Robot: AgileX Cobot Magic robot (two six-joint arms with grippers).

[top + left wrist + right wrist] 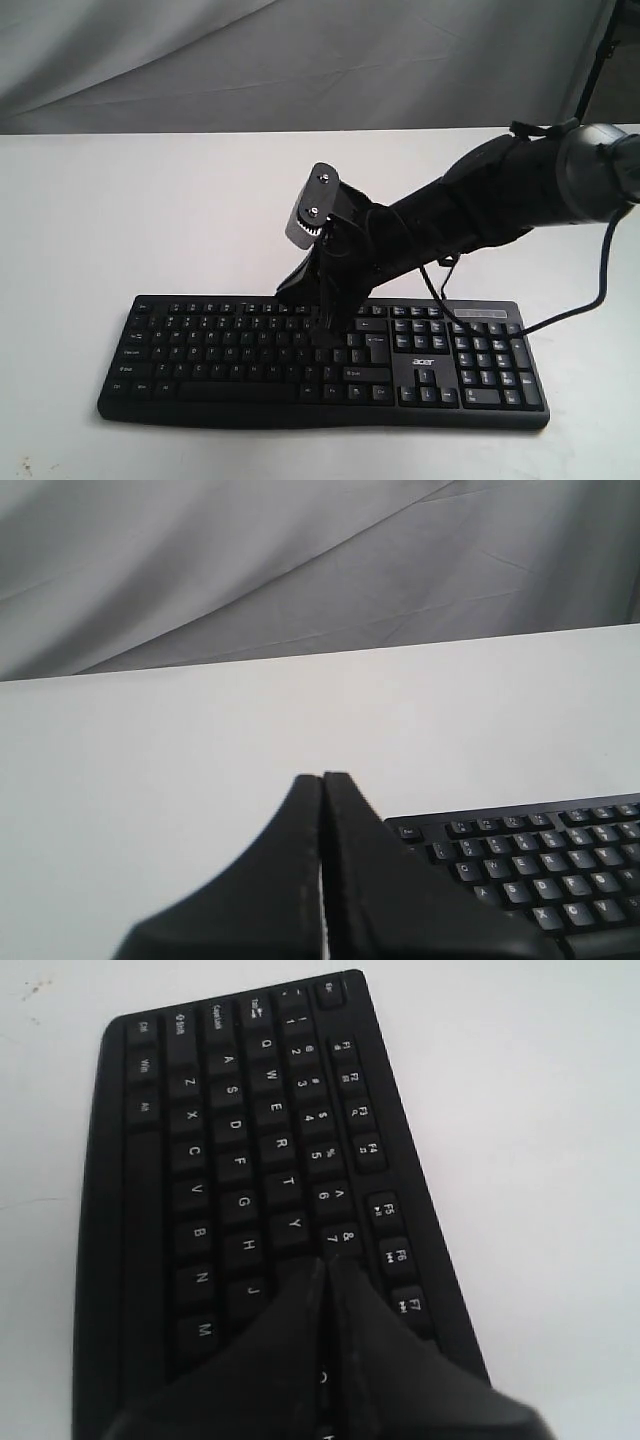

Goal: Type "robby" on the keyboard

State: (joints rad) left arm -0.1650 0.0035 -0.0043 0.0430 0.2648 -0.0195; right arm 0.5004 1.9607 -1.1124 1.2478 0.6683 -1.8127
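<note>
Black full-size keyboard (pixel 250 350) with white legends, lying flat on the white desk (pixel 150 220). Its long edge faces the exterior camera, and the number pad and "acer" logo are at its right end.

Hidden or unclear: in the exterior view the right gripper (pixel 325 318) is dark against dark keys, so its tips are hard to separate from the key rows. The right arm (pixel 500 190) crosses over part of the upper rows and is cut off at the picture's right edge. In the right wrist view the keyboard (pixel 240 1160) shows only its letter end. The right gripper (pixel 326 1262) covers the keys beyond Y, J and 7. In the left wrist view only one corner of the keyboard (pixel 540 870) appears, with its legends blurred.

Grippers: the right gripper's fingers are pressed together with no gap and hold nothing. Their tip lies over the letter block between the 7 and J keys, but contact with a key cannot be told. The left gripper (pixel 322 778) is likewise closed to a hairline seam and empty, its tip seen against bare desk near the keyboard's corner.

Count: one keyboard, one gripper and one arm in the exterior view. One thin black cable (pixel 590 300) loops over the desk at the right, and its ends cannot be traced. One grey cloth (pixel 300 60) hangs behind the desk.
</note>
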